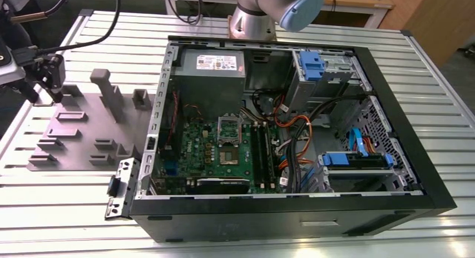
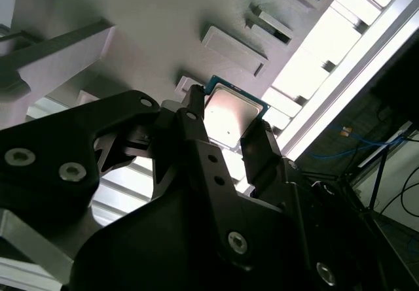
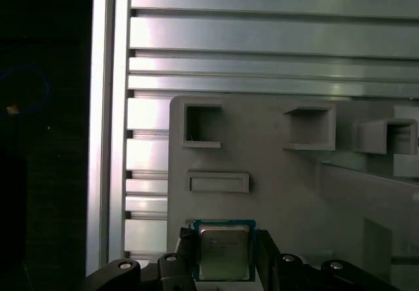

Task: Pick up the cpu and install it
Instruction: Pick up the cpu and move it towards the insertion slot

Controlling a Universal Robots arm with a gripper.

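One cpu [image 2: 230, 116], one gripper [image 2: 226, 114] with two black fingers [image 2: 196, 124], one grey moulded plate [image 3: 275, 193], one open computer case [image 1: 297, 219], one green circuit board [image 1: 222, 152] inside it, one slatted metal bench [image 1: 74, 236] under everything. On the plate, in the first wrist view: three hollow square blocks [image 3: 201, 126] in a row and one low flat pad [image 3: 218, 182].

Closed down to the width of the cpu: one finger pressed against each of two opposite edges, nothing else held. Sits over the plate close to one of its edges, a little way along from a rounded corner. In the exterior view, puts the gripper [image 1: 44, 95] at the plate's far corner toward the exterior view's left, near that edge of the bench and well apart from the case.

Hidden behind the fingertips: both pinched edges of the cpu. Cut off in the first wrist view: the cpu's nearest edge and part of the third block. The cpu is clear of the plate. Cut off at the left border of the exterior view: the arm [image 1: 260, 13].

Held flat, silver-grey lid turned toward both wrist cameras, with a thin green rim around it. Square, so no long axis to speak of; sides squared with the plate's nearby edge and with the bench slats beyond it.
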